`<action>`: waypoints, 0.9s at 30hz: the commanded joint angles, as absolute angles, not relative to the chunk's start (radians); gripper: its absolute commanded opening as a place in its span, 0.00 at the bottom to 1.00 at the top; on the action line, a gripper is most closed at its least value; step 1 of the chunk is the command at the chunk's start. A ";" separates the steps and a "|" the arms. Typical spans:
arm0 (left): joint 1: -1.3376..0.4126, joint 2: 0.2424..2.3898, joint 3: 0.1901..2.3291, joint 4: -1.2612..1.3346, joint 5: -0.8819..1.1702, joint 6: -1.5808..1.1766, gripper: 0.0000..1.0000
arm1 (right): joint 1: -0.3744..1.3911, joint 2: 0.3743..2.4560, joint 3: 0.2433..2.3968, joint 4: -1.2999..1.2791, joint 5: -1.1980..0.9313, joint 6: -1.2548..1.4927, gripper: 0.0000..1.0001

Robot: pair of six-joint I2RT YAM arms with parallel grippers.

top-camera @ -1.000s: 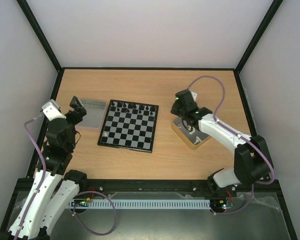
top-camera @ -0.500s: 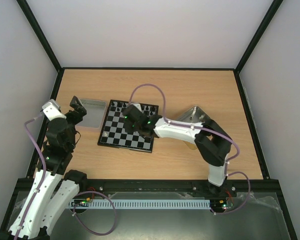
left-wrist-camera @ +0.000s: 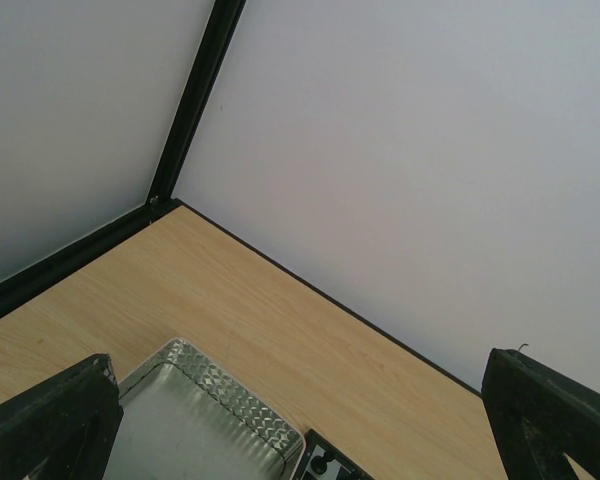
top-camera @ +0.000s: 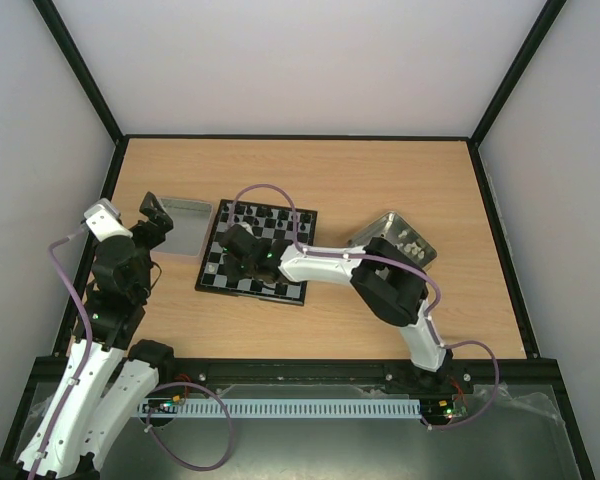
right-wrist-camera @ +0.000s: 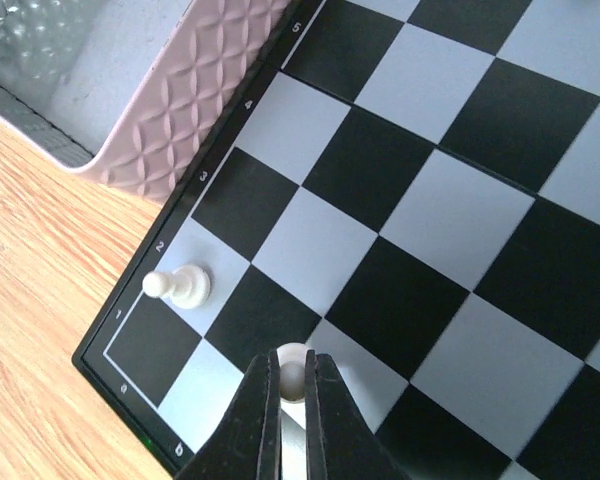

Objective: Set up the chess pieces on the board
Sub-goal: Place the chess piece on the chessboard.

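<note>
Along the border of the board I read the numbers 1 to 5, with the letters a and b round the corner. My right gripper is closed tight on one small white piece, pinched between both fingertips, low over the squares near that lettered corner; whether it touches the board, I cannot tell. A white pawn stands on the light square beside the 2. My left gripper is spread wide apart, holds nothing, and hangs above the grey tray, just left of the board.
</note>
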State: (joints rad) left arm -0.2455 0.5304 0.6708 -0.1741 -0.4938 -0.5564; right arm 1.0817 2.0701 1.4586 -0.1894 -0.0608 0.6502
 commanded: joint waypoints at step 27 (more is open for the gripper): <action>-0.239 0.520 0.681 -0.153 -0.503 -0.539 1.00 | 1.097 2.110 1.538 -0.142 -0.109 0.671 0.25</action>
State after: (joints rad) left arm -0.2455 0.5297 0.6708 -0.1738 -0.4938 -0.5495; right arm 1.0935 2.1452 1.5307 -0.1783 -0.1120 0.6544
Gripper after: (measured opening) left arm 0.997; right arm 0.247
